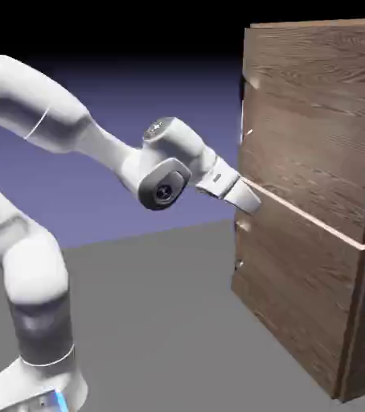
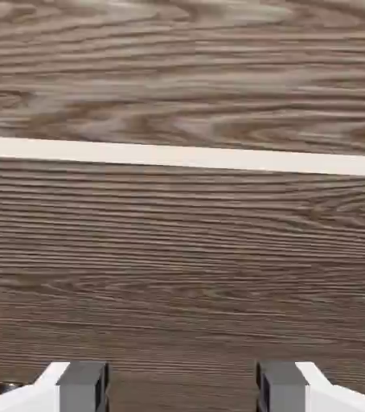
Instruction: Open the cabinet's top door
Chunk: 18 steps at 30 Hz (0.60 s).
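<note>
At the exterior view's right stands the cabinet (image 1: pixel 322 241), tall and dark brown. Its top door (image 1: pixel 314 145) is the upper panel, above a pale strip (image 2: pixel 186 157) that marks the lower panel's top edge. Whether the door is ajar I cannot tell. The arm (image 1: pixel 97 145) reaches to the right, and the gripper (image 2: pixel 182 386) is close before the cabinet front, near that strip. Its fingers (image 2: pixel 81 385) stand wide apart and hold nothing; only wood grain shows between them.
</note>
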{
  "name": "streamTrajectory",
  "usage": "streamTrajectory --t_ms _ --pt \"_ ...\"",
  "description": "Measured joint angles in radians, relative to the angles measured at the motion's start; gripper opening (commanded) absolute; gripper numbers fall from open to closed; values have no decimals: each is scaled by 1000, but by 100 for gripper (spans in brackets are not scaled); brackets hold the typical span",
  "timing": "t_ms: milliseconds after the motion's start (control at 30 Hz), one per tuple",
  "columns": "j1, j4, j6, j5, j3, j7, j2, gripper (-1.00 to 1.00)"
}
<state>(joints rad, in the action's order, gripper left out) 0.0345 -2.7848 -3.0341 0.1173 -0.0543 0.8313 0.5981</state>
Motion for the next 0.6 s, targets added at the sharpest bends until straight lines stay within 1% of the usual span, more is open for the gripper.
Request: streamTrajectory --t_ms 600 --pt "310 168 19 783 -362 602 188 0"
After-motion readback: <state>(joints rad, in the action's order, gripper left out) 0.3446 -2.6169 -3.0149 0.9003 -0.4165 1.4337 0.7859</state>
